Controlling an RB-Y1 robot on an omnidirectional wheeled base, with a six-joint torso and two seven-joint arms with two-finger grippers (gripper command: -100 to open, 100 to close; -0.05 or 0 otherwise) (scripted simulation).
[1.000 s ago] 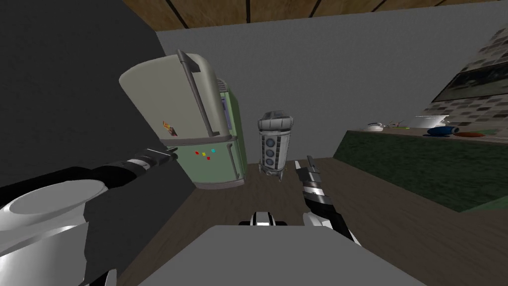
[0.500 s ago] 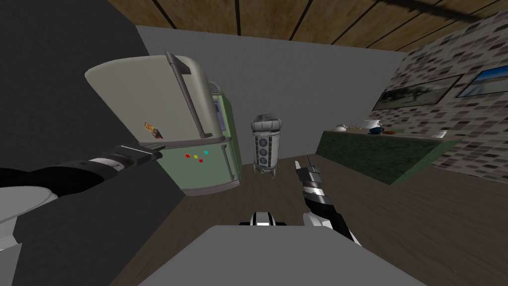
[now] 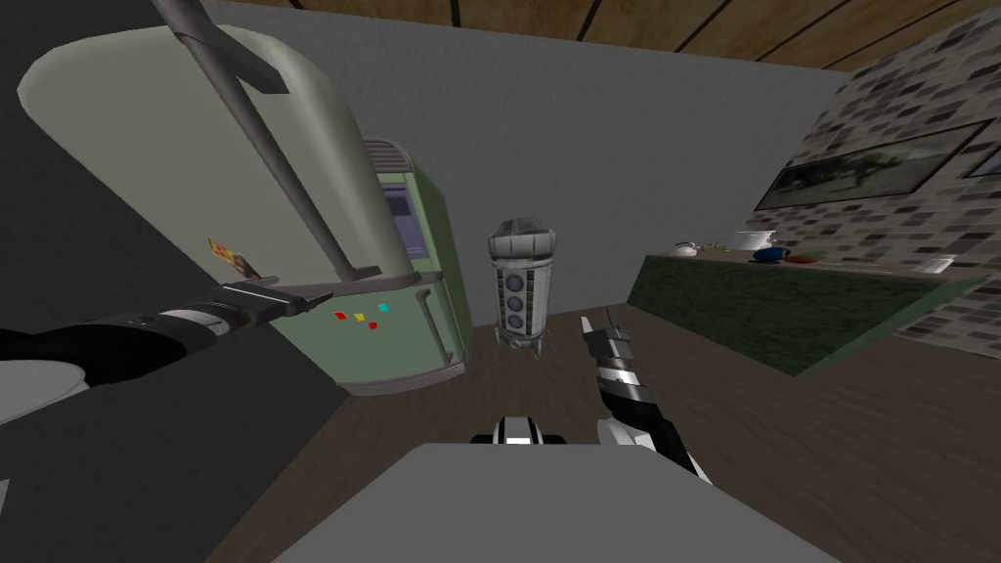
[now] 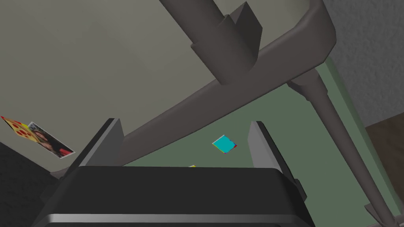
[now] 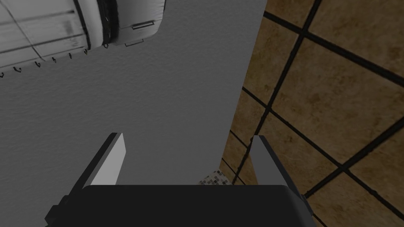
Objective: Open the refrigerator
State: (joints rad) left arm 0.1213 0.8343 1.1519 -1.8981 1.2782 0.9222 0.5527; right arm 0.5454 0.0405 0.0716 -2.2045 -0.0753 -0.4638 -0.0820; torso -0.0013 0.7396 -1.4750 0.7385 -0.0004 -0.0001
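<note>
- Refrigerator (image 3: 391, 327): green body against the grey wall, ahead and to my left. Its pale upper door (image 3: 147, 147) stands swung out from the body. The lower green door appears closed.
- Handle (image 3: 279, 171): a dark bar running lengthwise up the upper door, its lower bracket close to the door's bottom edge.
- Left gripper (image 3: 315, 293): reaches in at that bottom edge, just beside the handle's lower bracket. It is the nearer arm by far.
- Left wrist view: the fingers are spread apart and hold nothing. The door's dark bottom rim (image 4: 221, 90) crosses just beyond the fingertips of the left gripper (image 4: 184, 122). The handle (image 4: 205, 35) lies further beyond them. Contact with the rim cannot be confirmed.
- This view also shows the lower door's handle (image 4: 339, 130) and a teal magnet (image 4: 224, 144).
- Judgement: further opening depends on catching the bar or rim ahead of the fingers.
- Right gripper (image 3: 598, 327): low by the chest, well apart from the refrigerator. In its wrist view, the right gripper (image 5: 187, 136) has its fingers apart and empty.
</note>
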